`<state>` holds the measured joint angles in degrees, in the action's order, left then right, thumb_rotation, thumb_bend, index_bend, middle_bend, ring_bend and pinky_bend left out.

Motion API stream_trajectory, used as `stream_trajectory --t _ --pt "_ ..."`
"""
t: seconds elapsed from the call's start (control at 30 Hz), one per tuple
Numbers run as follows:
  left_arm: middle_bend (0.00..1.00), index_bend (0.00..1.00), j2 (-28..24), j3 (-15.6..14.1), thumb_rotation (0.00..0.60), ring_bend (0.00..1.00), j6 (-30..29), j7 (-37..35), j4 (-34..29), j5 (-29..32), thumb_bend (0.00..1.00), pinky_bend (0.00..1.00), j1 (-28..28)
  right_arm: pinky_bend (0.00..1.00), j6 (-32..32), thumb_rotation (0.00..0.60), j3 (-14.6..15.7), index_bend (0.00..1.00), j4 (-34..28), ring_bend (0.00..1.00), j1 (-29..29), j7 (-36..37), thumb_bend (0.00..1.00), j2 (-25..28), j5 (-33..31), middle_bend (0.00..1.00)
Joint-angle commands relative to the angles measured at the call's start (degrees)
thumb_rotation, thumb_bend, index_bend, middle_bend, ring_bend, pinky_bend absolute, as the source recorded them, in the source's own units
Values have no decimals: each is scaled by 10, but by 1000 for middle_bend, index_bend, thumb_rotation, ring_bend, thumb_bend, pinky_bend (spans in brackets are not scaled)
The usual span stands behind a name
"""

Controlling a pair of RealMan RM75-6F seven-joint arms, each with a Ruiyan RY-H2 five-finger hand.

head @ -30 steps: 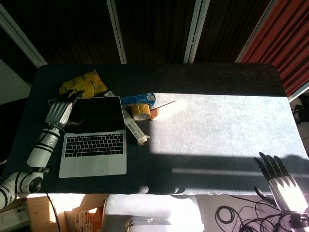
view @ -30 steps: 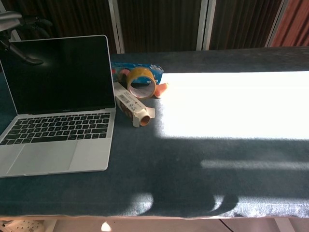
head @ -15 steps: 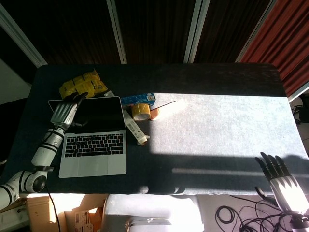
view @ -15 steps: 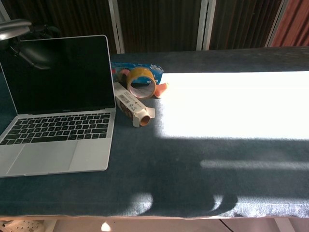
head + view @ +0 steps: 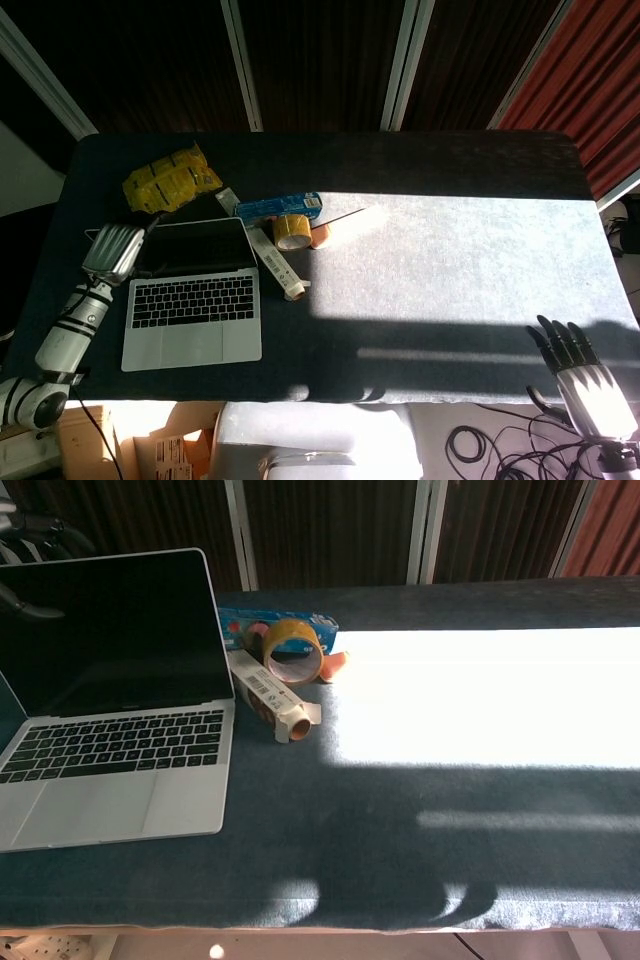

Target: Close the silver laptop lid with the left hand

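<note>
The silver laptop (image 5: pixel 195 310) lies at the table's left, its keyboard (image 5: pixel 110 760) facing me. Its dark screen (image 5: pixel 110 630) stands roughly upright and looks short in the head view. My left hand (image 5: pixel 113 250) rests against the lid's upper left corner from behind, and its dark fingers (image 5: pixel 30 528) show above the top edge in the chest view. It holds nothing. My right hand (image 5: pixel 580 372) hovers off the table's front right edge with fingers spread and nothing in them.
Right of the laptop lie a white carton (image 5: pixel 281 268), a tape roll (image 5: pixel 292 232) and a blue box (image 5: pixel 280 207). A yellow snack packet (image 5: pixel 170 178) sits behind the lid. Cardboard boxes and cables lie below the front edge.
The lid has tipped forward toward the keyboard. My left hand has come toward me and to the left with its top corner. The right hand has hardly moved.
</note>
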<state>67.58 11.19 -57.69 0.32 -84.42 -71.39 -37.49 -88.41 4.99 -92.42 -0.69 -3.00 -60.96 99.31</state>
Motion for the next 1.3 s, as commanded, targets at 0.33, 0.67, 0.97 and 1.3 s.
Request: stream_trajectory --t 0.33,0.67,0.97,1.3 --pt "364 241 -56 -86 593 237 -43 37 -95 -128 237 324 52 0 8 600 0 0 -5 0 2 -17 224 -6 0 0" --pt "362 241 -53 -165 505 209 -75 45 -102 -236 237 324 93 0 5 600 2 0 -6 0 1 -17 224 -5 3 0" --pt "272 226 -35 -203 447 131 -51 -23 -87 -250 235 301 106 0 11 600 2 0 -7 0 3 -23 224 -7 1 0" --pt "178 189 -5 -218 419 65 -22 -74 -45 -250 233 282 106 0 13 600 3 0 -8 0 3 -28 224 -9 -1 0"
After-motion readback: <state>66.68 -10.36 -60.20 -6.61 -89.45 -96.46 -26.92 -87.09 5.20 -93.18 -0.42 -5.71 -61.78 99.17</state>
